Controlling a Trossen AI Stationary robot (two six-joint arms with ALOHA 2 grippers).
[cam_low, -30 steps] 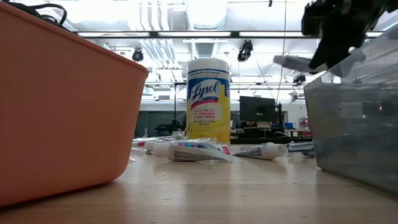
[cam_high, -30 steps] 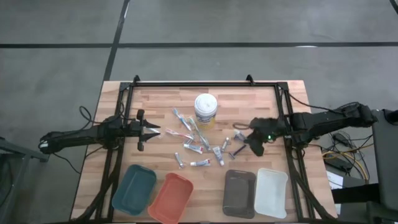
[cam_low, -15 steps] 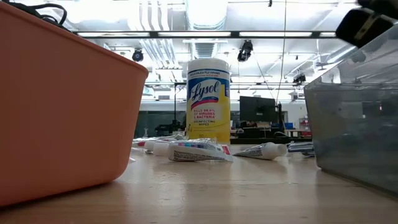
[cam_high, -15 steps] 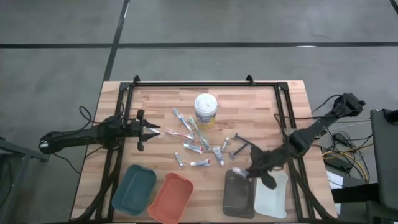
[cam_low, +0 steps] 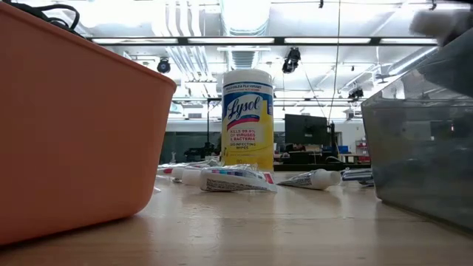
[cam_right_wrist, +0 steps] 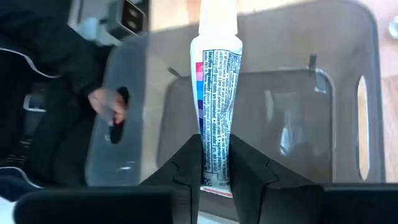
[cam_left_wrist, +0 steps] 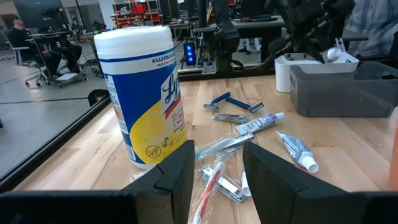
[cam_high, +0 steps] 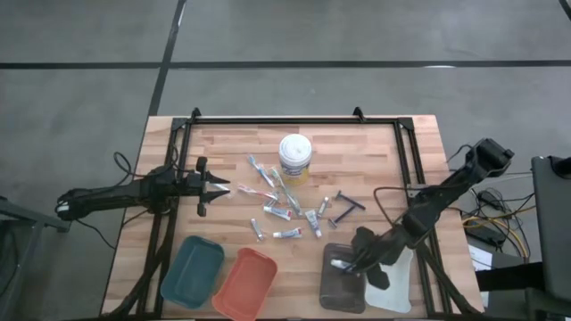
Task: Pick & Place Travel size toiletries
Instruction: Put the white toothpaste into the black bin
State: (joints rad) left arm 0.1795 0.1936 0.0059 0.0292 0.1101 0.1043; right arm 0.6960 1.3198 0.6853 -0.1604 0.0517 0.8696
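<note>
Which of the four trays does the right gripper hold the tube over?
The grey tray, second from the right between the orange tray and white tray. The right gripper is shut on a toothpaste tube directly above it.

Wipes tub (cam_high: 294, 157) and scattered toiletries (cam_high: 287, 212) crowd the table's middle.

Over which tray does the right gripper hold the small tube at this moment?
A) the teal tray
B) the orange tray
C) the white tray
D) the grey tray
D: in the high view the right gripper is above the grey tray, and the right wrist view shows the small tube clamped between the fingers with the grey tray below.
</note>
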